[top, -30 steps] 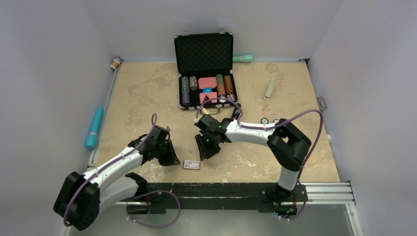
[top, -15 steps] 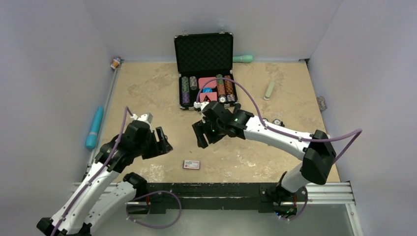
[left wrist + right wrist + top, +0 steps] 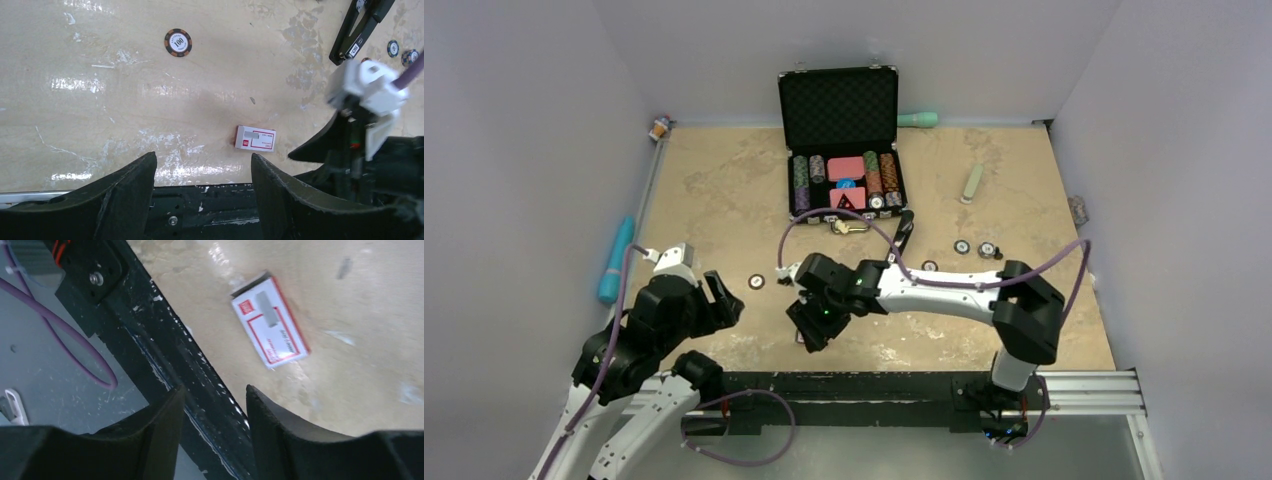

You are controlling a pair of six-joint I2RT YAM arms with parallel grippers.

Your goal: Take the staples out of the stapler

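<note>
Stapler [image 3: 905, 230], slim and black, lies on the table [image 3: 724, 180] just in front of the open chip case [image 3: 839, 105], well apart from both claws. Left claw [image 3: 202, 160] is released and empty, hovering by the table's near edge. Right claw [image 3: 212, 390] is spread with nothing between its fingers, hanging over the table just behind the front rail beside a small red-labelled box [image 3: 270, 322]. Risk: closing here could grab that box instead, or nudge it off the edge. Staples cannot be made out.
</note>
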